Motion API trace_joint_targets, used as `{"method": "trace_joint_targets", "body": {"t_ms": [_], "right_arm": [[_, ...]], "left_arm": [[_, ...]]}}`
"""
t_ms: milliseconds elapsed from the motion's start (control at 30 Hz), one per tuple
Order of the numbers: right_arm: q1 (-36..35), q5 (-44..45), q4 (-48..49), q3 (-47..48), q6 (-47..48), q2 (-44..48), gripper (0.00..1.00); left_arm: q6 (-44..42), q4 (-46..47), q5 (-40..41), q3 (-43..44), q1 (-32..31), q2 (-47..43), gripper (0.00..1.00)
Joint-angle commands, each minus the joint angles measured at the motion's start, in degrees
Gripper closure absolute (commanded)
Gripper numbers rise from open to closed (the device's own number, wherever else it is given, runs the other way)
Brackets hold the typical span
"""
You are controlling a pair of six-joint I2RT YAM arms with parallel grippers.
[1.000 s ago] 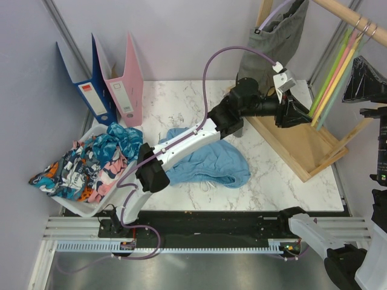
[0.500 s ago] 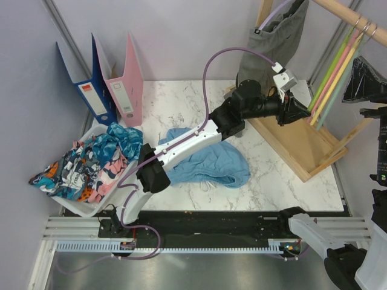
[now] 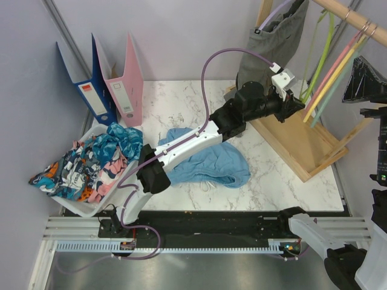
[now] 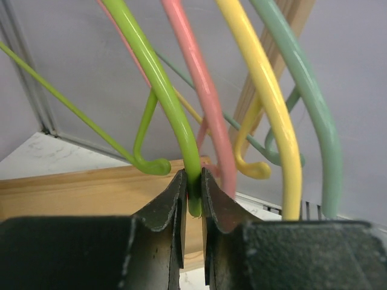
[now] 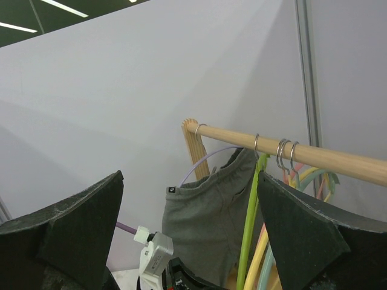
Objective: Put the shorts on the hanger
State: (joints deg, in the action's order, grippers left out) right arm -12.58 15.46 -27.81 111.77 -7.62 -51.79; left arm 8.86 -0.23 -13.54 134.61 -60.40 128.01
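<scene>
The lime green hanger (image 3: 319, 51) hangs from the wooden rail (image 3: 357, 15) at the back right, pulled left away from the other hangers. My left gripper (image 3: 297, 99) is shut on the tip of its shoulder arm; the left wrist view shows the green tip (image 4: 163, 90) pinched between the jaws of the left gripper (image 4: 193, 199). The light blue shorts (image 3: 208, 160) lie crumpled on the marble table under the left arm. My right gripper (image 5: 187, 241) is open and empty, raised at the right, looking at the rail and the green hanger (image 5: 251, 217).
Pink (image 3: 338, 60), yellow (image 3: 329, 78) and teal hangers hang on the rail. Grey shorts (image 3: 275, 39) hang at its left end. A wooden rack base (image 3: 302, 145) is on the table. A white bin of patterned clothes (image 3: 84, 166) and binders (image 3: 115, 78) stand at the left.
My left gripper has closed on the green hanger and pulled it left, so it now hangs apart from the other hangers. The right arm has not moved.
</scene>
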Motion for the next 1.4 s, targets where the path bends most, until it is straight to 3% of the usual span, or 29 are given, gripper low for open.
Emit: {"method": "trace_joint_targets", "body": {"t_ms": [0,67,167,500,1067,1200,1367], "right_arm": [[0.01,-0.17,1.1,-0.5,0.67,0.46,0.02],[0.1,-0.17,1.09,-0.5,0.67,0.46,0.02],[0.01,0.0,1.09,-0.67,0.85,0.64,0.02],[0.01,-0.35,1.01,-1.29,0.76,0.73,0.02],[-0.34,0.79,0.66,-3.13,0.85,0.55,0.02],[-2.18,4.48,-1.45,-4.01,0.85,-2.6,0.02],[-2.27,2.82,-8.99,2.48,-1.43,-10.07,0.02]], "left_arm": [[-3.68,1.81,4.84,0.04,-0.15,-0.56,0.83],[-4.12,1.9,4.66,-0.05,-0.15,-0.65,0.85],[-4.64,1.9,4.49,-0.13,-0.15,-0.74,0.98],[-5.79,7.95,-2.79,-4.79,0.28,-6.45,0.98],[-4.82,13.59,-6.76,-4.97,2.48,-9.79,0.98],[-3.77,13.76,-8.86,-6.02,3.01,-9.62,0.98],[0.1,15.96,-11.77,-7.96,4.06,-9.53,0.98]]}}
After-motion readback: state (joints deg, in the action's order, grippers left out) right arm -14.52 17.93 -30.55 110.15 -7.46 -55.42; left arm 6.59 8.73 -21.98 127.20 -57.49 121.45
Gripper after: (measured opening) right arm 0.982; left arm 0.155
